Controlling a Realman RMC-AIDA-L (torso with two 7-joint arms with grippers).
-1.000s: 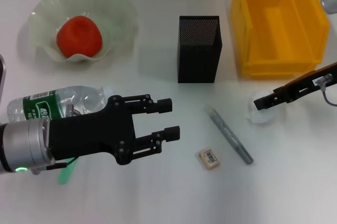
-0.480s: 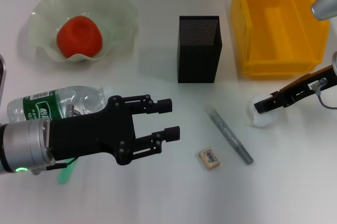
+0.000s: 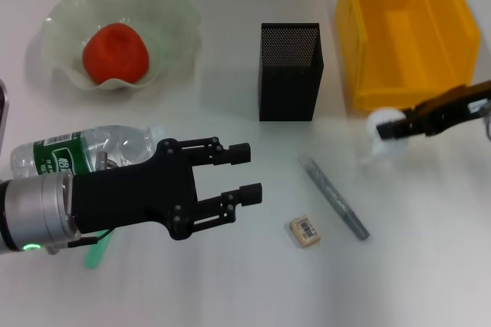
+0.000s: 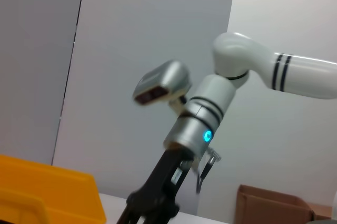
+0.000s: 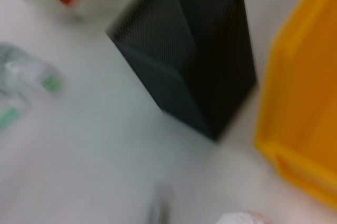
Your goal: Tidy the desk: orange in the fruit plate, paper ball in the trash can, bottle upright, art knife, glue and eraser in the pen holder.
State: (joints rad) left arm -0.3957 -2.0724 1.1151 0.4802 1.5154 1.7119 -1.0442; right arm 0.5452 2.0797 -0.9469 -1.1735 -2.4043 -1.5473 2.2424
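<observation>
The orange point(image 3: 115, 52) lies in the pale green fruit plate point(image 3: 178, 6) at the far left. A clear bottle point(image 3: 83, 149) lies on its side by my left arm. My left gripper point(image 3: 247, 173) hovers open and empty over the table's middle. Under that arm, the green glue point(image 3: 97, 251) pokes out. The grey art knife point(image 3: 334, 197) and the beige eraser point(image 3: 304, 231) lie in front of the black mesh pen holder point(image 3: 290, 71). My right gripper point(image 3: 400, 129) is shut on the white paper ball point(image 3: 384, 122), held above the table by the front wall of the yellow trash can point(image 3: 406, 35).
The right wrist view shows the pen holder point(image 5: 195, 66), the trash can's wall point(image 5: 305, 103) and the paper ball's top point(image 5: 239, 217). The left wrist view looks across at my right arm point(image 4: 210, 108) and a cardboard box point(image 4: 274, 205).
My right gripper has risen from the table with the paper ball. The left arm has not moved.
</observation>
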